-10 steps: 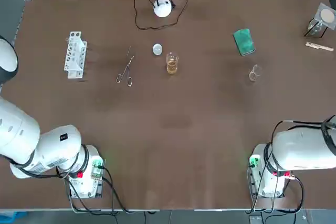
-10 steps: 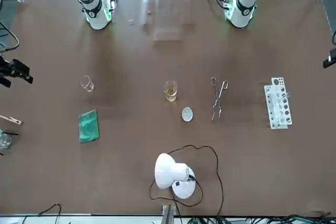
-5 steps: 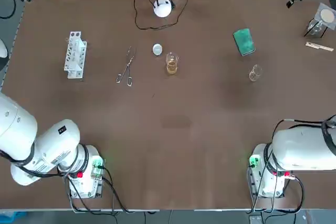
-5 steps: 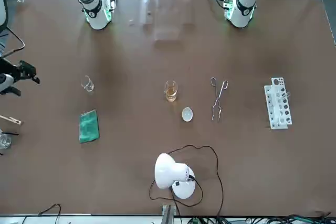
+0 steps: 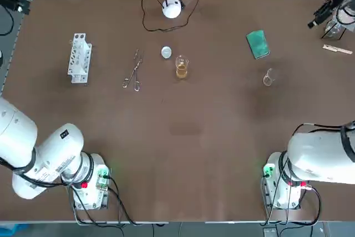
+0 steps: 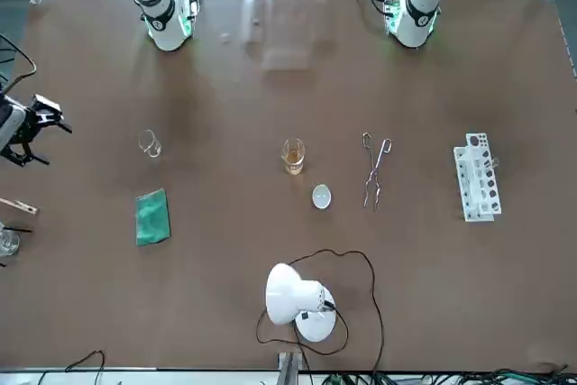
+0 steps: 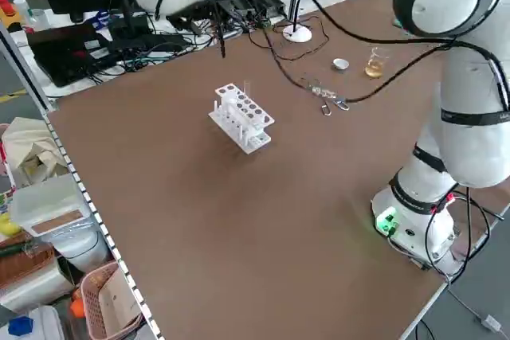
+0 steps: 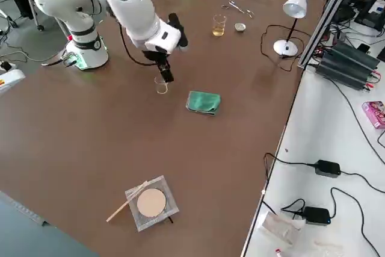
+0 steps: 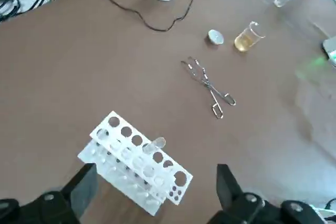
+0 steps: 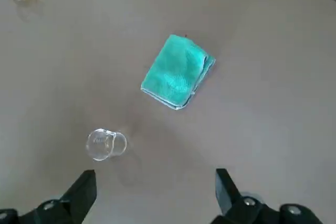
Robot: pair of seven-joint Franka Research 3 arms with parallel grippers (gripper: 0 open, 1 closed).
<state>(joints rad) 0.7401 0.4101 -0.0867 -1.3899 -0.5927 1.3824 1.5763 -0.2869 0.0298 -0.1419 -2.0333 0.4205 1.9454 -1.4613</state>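
- Two grippers hang high over the brown table [image 5: 183, 137]; neither touches anything.
- On the robot's left side, the left gripper [image 9: 153, 171] has its fingers spread wide with nothing between them; below it stands the white test-tube rack [image 9: 134, 163], on the table's left part.
- Only the left wrist view shows a single glass tube [image 9: 156, 144] standing in the rack; the top view gives the rack as a plain white block.
- Past the rack in that same view lie the metal tongs [image 9: 209, 86], a small white cap [image 9: 215, 36] and a beaker of amber liquid [image 9: 245, 36]; the cap sits near the beaker.
- Over the table's right part, the right gripper [image 10: 155, 174] likewise has its fingers wide apart and holds nothing; its wrist view looks down on the small empty beaker [image 10: 105, 144] and the folded green cloth [image 10: 177, 72], near each other but not touching.
- Seen from the right side, this gripper appears just above the empty beaker; the top view shows it out by the table's far right corner instead.
- Most plainly in the right side view, a square clear dish [image 8: 151, 203] holds a tan disc, with a wooden stick [image 8: 126, 209] just beside it.
- From the front, the desk lamp [image 6: 293, 299] shows its white head and looped cord at the table's far edge.
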